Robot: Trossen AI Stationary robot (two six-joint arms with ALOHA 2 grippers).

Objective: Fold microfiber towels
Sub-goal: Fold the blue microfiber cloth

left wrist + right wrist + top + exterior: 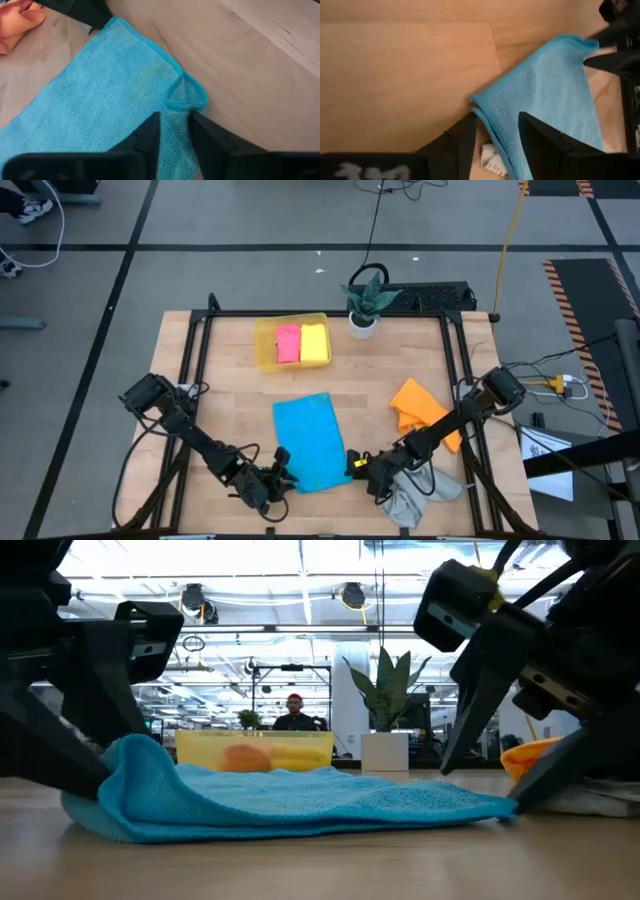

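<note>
Blue towel (310,440) lies flat-ish on the wooden table (230,390), lower centre of the high view, long axis running top to bottom, slightly skewed. Left gripper (281,476) sits at the towel's lower-left corner; in the left wrist view its fingers (150,137) stand a little apart with a raised fold of blue cloth between them, corner curled up just ahead of the tips; whether the cloth is actually pinched, cannot tell. Right gripper (357,467) is at the towel's lower-right corner; in the right wrist view its fingers (465,137) are spread with the towel's edge lying between them, not clearly clamped. Low view: the towel is bunched up higher at frame left, next to one dark gripper, tapering flat toward frame right where the other gripper comes down. Orange towel (420,408) is crumpled at right of the high view, partly under the right arm. Grey towel (412,498) is rumpled at lower right, just beside the right gripper. Yellow tray (265,345) at upper centre holds the pink towel (288,343) and yellow towel (314,343), folded, side by side and touching. Potted plant (365,305) in a white pot sits just right of the tray at the table's top edge. Low view background: a person (293,715) far behind the tray, centre frame.
</note>
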